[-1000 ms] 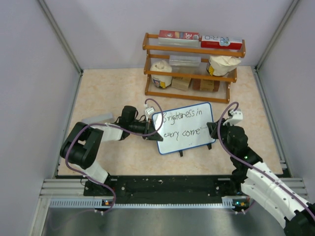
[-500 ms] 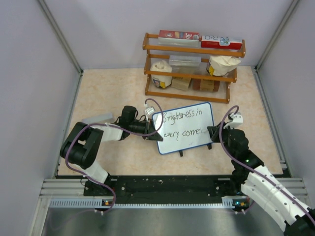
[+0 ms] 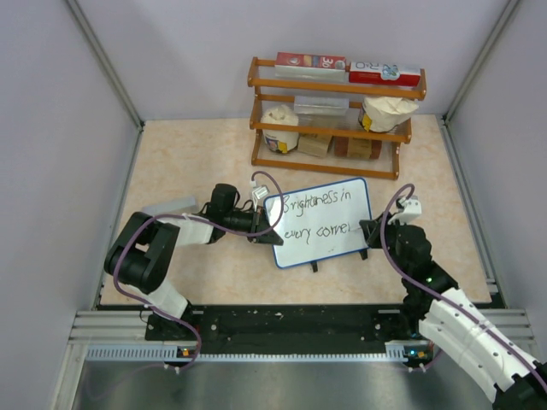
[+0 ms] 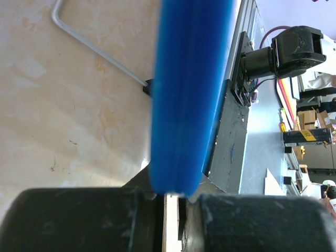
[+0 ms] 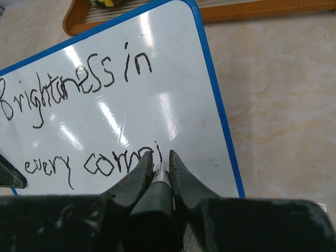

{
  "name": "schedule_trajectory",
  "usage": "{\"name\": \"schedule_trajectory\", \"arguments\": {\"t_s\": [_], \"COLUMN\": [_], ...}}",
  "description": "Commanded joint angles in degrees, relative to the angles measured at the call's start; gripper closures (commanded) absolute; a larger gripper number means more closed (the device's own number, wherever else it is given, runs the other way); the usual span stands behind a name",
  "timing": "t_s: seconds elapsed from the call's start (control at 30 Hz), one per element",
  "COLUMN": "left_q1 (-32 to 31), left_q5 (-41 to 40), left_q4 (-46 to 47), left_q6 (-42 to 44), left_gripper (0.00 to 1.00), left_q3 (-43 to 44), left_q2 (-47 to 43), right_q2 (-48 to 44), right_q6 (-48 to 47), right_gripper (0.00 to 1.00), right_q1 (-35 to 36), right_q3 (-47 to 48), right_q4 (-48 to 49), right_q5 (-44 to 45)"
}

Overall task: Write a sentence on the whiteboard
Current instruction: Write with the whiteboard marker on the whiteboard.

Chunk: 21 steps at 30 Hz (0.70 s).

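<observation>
The whiteboard (image 3: 318,224) stands tilted on the table, blue-rimmed. The sentence (image 3: 318,217) reads "Brightness in" above "every corne" plus a partial stroke. My left gripper (image 3: 259,229) is shut on the board's left edge; in the left wrist view the blue rim (image 4: 191,94) runs up from between the closed jaws of the left gripper (image 4: 176,197). My right gripper (image 3: 369,231) is shut on a black marker (image 5: 160,176), its tip on the board (image 5: 157,94) at the end of the second line (image 5: 121,163), between the right gripper's fingertips (image 5: 159,157).
A wooden rack (image 3: 333,115) with boxes and bags stands behind the board. Grey walls enclose the table on the left, right and back. The board's wire stand leg (image 4: 94,47) rests on the table. A rail runs along the near edge (image 3: 291,329).
My right gripper with the marker has moved slightly down and right along the second line, and the lettering there has grown a little. The left arm and board have not moved.
</observation>
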Motion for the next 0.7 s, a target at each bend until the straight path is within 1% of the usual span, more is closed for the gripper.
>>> {"name": "schedule_trajectory", "arguments": {"t_s": [0.0,0.13,0.67], "left_q1": [0.9,0.9,0.99], "left_q5": [-7.32,-7.32,-7.23], "left_q4": [-1.13,-1.04,-1.04], "left_q6": [0.8,0.8,0.8], "left_gripper": [1.0,1.0,1.0], "left_q3": [-0.61,-0.61,-0.78], "left_q2": [0.93,0.93,0.92], "right_q2": [1.2,2.34,3.14], "right_q6": [-0.64,-0.9,-1.16], "right_gripper": [1.0,1.0,1.0], "right_q1": [-0.42,-0.5,-0.5], "right_q3": [1.21,2.27,3.5], "right_q4": [1.1,3.21,4.88], "right_q5": [1.47,1.91,2.62]}}
